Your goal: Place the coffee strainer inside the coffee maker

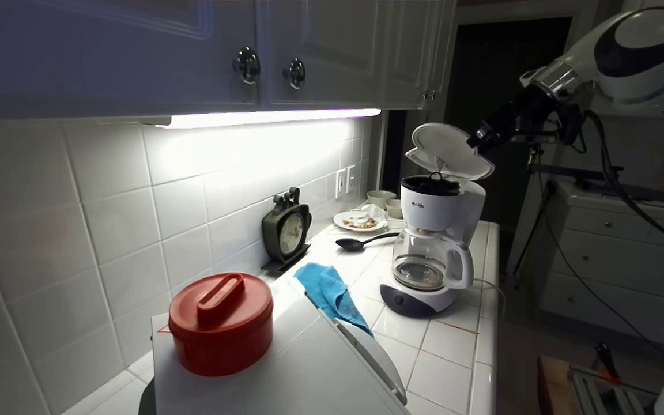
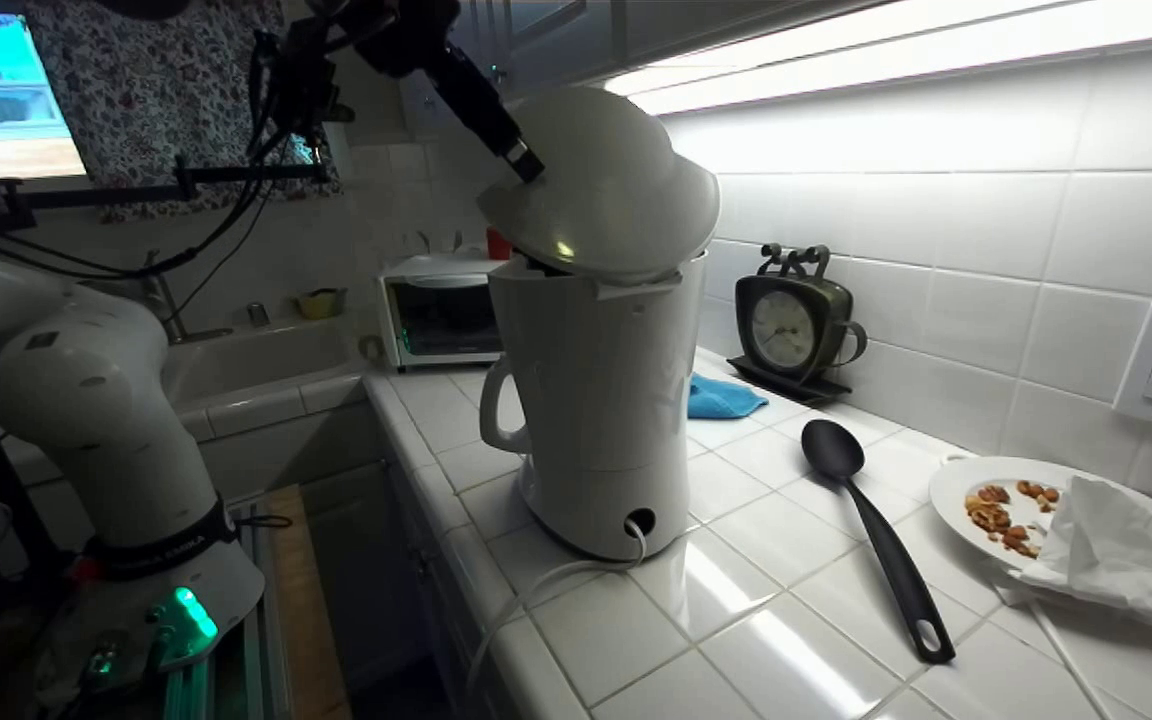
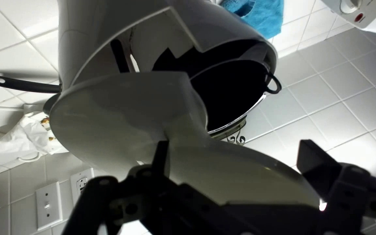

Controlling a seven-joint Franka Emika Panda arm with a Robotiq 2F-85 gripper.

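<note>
The white coffee maker (image 1: 431, 211) stands upright on the tiled counter, its glass carafe (image 1: 421, 259) in place. It also shows from behind in an exterior view (image 2: 606, 400). Its white hinged lid (image 1: 444, 144) is raised and tilted back. The black coffee strainer (image 1: 437, 184) sits in the open top with its loop handle up. In the wrist view the dark strainer (image 3: 233, 91) is partly hidden by the lid (image 3: 122, 107). My gripper (image 3: 235, 153) is open and empty, fingers apart, close to the raised lid's edge. In both exterior views the gripper (image 1: 477, 140) (image 2: 526, 165) is beside the lid; contact cannot be told.
A red container (image 1: 222, 323) stands on a white toaster oven (image 1: 303, 369). A blue cloth (image 1: 329, 291), a black spoon (image 2: 881, 530), a plate with nuts (image 2: 956, 500) and a green scale-like clock (image 2: 786, 320) are on the counter. Cabinets (image 1: 332, 52) hang above.
</note>
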